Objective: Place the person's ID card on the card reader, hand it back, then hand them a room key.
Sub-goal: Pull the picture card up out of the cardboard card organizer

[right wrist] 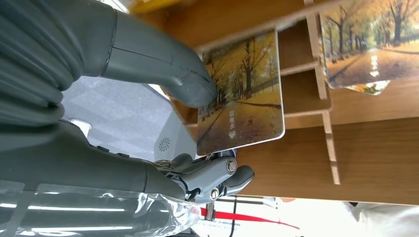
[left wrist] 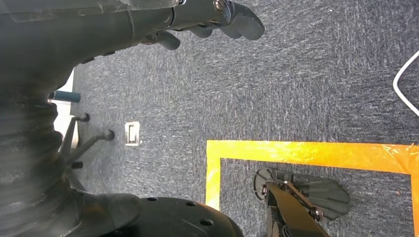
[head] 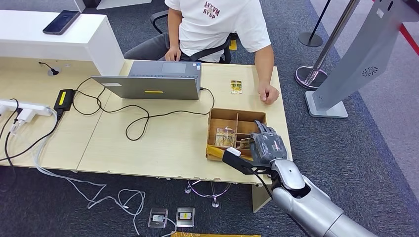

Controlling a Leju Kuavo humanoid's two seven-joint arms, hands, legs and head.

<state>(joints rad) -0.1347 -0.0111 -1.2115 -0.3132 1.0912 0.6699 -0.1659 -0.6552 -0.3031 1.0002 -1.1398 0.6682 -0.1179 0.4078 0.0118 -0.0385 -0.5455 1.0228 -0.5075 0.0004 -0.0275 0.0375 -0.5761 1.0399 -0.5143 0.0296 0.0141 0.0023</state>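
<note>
Overhead, the right hand (head: 267, 144) reaches into one wooden divided box (head: 235, 132) at the near right corner of the worktop (head: 163, 138). One card (head: 236, 87) lies flat on the worktop just beside the seated person's hand (head: 269, 93). One open laptop (head: 150, 81) stands between the person and the box, one phone (head: 61, 22) rests on the white counter, and one power adapter (head: 64, 99) lies to the left.

Next, from the left wrist, the left hand (left wrist: 207, 22) hangs over the grey carpet (left wrist: 296, 84), its fingers (left wrist: 242, 22) open and empty.

Finally, from the right wrist, the thumb and fingers (right wrist: 222, 177) pinch one room key card (right wrist: 240, 94) printed with autumn trees, against the box's partitions. A second such card (right wrist: 369, 42) sits in a neighbouring compartment.
</note>
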